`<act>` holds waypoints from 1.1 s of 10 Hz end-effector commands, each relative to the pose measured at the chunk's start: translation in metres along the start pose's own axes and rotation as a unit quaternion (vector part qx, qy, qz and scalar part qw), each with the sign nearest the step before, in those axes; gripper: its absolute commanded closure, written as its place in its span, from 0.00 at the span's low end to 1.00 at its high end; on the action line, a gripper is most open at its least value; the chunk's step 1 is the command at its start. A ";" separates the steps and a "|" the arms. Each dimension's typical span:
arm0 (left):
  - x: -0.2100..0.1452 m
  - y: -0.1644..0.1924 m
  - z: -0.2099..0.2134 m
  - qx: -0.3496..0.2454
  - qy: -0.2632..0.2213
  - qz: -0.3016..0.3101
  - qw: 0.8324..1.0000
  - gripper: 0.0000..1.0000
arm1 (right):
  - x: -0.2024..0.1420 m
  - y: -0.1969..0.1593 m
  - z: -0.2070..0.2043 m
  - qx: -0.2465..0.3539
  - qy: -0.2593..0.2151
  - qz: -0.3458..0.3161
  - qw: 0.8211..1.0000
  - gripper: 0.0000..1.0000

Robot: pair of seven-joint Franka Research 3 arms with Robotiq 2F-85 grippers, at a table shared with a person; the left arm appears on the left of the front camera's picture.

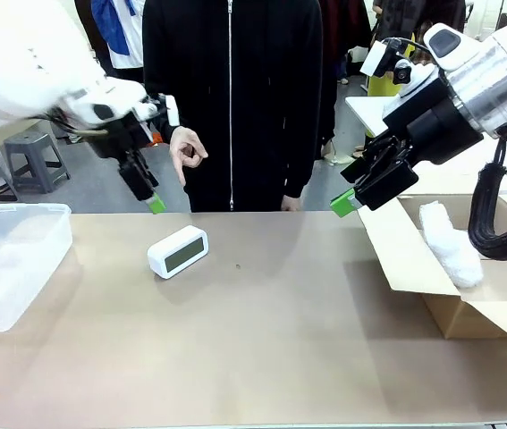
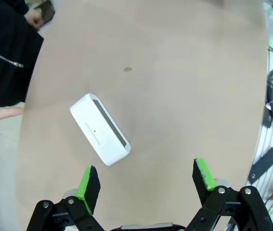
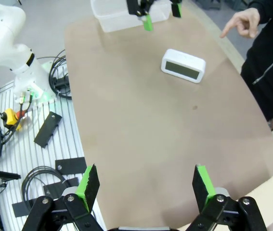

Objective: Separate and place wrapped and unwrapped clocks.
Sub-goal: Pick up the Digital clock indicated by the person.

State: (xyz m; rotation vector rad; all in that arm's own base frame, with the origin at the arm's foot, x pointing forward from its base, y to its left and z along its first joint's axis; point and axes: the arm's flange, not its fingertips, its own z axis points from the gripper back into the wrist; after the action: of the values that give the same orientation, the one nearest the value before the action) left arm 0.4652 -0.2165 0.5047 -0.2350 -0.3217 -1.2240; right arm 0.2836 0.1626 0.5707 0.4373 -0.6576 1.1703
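My left gripper (image 2: 146, 180), jaws wide and empty, hung high above and a little behind the bare white rounded-rectangle clock (image 2: 100, 129); right gripper (image 3: 146, 185) also wide, well away from it.

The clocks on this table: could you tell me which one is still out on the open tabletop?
The bare white clock with the dark screen, lying mid-table near the left gripper; the bubble-wrapped bundle sits inside the cardboard box.
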 end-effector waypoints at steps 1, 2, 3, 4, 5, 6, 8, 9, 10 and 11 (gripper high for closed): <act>0.008 0.017 -0.024 0.014 0.026 0.052 0.998 0.00 | 0.000 -0.002 -0.001 0.001 -0.002 0.002 1.000 0.00; 0.005 0.030 -0.038 0.016 0.030 0.089 0.995 0.00 | 0.000 -0.002 -0.001 0.001 -0.002 0.002 1.000 0.00; 0.002 0.039 -0.051 0.011 0.035 0.113 0.993 0.00 | 0.000 -0.002 -0.001 0.001 -0.002 0.002 1.000 0.00; -0.002 0.048 -0.067 0.020 0.033 0.114 0.993 0.00 | 0.000 -0.002 -0.001 0.001 -0.002 0.002 1.000 0.00; -0.006 0.056 -0.078 0.029 0.019 0.102 0.994 0.00 | 0.000 -0.002 -0.001 0.001 -0.002 0.002 1.000 0.00; -0.009 0.041 -0.064 0.004 0.029 0.103 0.994 0.00 | 0.000 -0.002 -0.001 0.001 -0.002 0.002 1.000 0.00; -0.009 0.041 -0.064 0.004 0.029 0.103 0.994 0.00 | 0.000 -0.002 -0.001 0.001 -0.002 0.002 1.000 0.00; -0.009 0.041 -0.064 0.004 0.029 0.103 0.994 0.00 | 0.000 -0.002 -0.001 0.001 -0.002 0.002 1.000 0.00; -0.009 0.044 -0.072 0.008 0.027 0.104 0.994 0.00 | 0.000 -0.002 -0.001 0.001 -0.002 0.002 1.000 0.00; 0.001 0.056 -0.086 -0.032 0.046 0.103 0.993 0.00 | 0.000 -0.002 -0.001 0.001 -0.002 0.002 1.000 0.00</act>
State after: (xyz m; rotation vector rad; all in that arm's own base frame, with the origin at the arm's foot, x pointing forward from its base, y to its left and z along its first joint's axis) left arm 0.5124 -0.2233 0.4318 -0.2271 -0.2305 -1.0286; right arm 0.2840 0.1618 0.5709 0.4352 -0.6584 1.1674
